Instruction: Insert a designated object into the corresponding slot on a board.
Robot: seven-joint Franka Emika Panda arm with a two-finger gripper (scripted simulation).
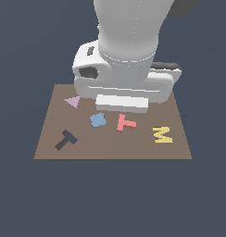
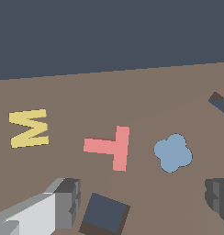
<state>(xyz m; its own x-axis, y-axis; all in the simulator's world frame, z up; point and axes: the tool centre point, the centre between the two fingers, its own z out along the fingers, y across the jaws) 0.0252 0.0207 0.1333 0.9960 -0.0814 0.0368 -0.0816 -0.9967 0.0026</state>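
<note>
Around the pink T [image 2: 111, 147]: I see bare board [image 1: 110, 148] on every side.
Nearest neighbours: blue blob [image 2: 173, 153] and yellow M [image 2: 29, 128] flank the T, both apart from it.
My fingers [image 2: 63, 202]: spread wide, short of the T, dark square hole [image 2: 104, 215] between them.

Yellow M piece [image 1: 162, 134], blue blob piece [image 1: 98, 120], lilac triangle [image 1: 72, 101], dark square cut-out [image 2: 105, 214]

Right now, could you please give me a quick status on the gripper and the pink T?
Gripper open, empty, above the board. Pink T-shaped block flat on board, ungrasped. T-shaped slot vacant, toward exterior view's left. Blue blob piece lies between them.
</note>
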